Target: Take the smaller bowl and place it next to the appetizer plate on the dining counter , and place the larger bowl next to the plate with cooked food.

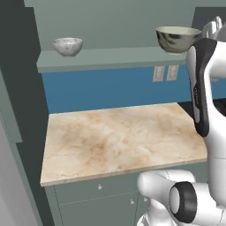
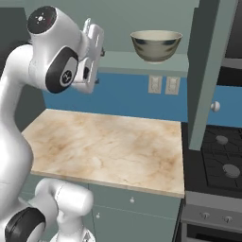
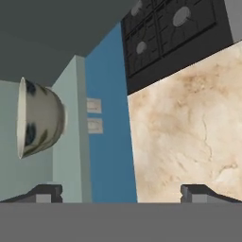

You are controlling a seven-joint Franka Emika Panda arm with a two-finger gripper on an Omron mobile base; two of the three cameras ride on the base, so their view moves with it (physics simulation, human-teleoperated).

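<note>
Speckled whitish, the smaller bowl [image 1: 67, 46] sits on the shelf [image 1: 110, 58], well apart from the larger bowl [image 2: 156, 45]. The claw [image 3: 122, 193] gapes empty, apparently nearer the larger; it should approach level and straddle one rim.

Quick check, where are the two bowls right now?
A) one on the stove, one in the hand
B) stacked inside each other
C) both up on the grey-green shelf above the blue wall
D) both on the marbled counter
C: the smaller bowl and the larger bowl sit apart on the shelf, above the marbled counter.
</note>
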